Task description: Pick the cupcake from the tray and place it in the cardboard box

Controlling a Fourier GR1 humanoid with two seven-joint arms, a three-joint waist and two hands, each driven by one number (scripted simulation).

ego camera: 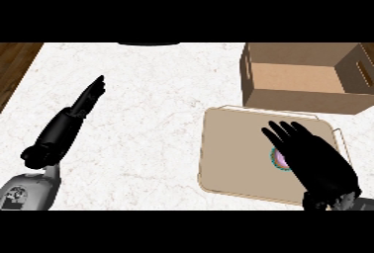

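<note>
The right hand's fingers (281,132) are straight and spread apart, stretched flat over the tray with nothing clasped in them; the left hand's fingers (95,89) lie straight and together, pointing up the view over bare counter and holding nothing.

The white marbled counter (146,138) fills most of the view, faintly veined in grey and pink. A strip of dark wooden floor (15,59) shows along its left edge, and a dark rounded shape (150,43) sits at the far edge, too cut off to name.

The cardboard box (303,76) stands at the far right, open-topped, brown, with a slot handle in its right wall. Its near wall lies just beside the far edge of the tray.

The tray (234,153) is tan, square with rounded corners and a raised rim, lying flat near the counter's front right.

The left hand (86,101) and its forearm run diagonally across the left side, well apart from the tray and the box. The right hand (314,160) covers the right half of the tray, palm down.

The cupcake (278,159) sits on the tray, almost wholly hidden under the right hand; only a sliver shows at the palm's left edge, pink with a teal rim. Whether the palm touches it cannot be told.
</note>
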